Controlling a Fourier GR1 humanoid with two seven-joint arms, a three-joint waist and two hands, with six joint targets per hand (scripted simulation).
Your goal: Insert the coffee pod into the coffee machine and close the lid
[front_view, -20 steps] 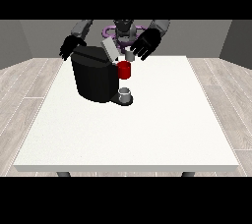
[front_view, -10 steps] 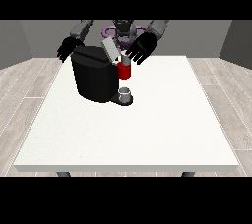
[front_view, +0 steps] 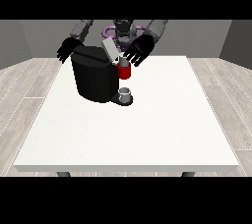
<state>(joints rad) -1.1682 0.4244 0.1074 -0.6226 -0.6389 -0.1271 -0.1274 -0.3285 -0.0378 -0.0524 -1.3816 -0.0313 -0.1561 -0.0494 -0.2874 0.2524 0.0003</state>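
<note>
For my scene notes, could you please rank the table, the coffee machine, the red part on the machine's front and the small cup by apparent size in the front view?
1. table
2. coffee machine
3. red part
4. small cup, only slightly smaller; close call.

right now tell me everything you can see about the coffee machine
The coffee machine is a squat black block, matte like plastic, standing upright on the white table near its far left part. Its grey lid is tilted up, open. A red part sits at its front right, above a small grey cup on the machine's base. The hand at the view's right hovers by the lid and red part with fingers spread; contact cannot be told. The hand at the view's left is at the machine's back corner.
</note>
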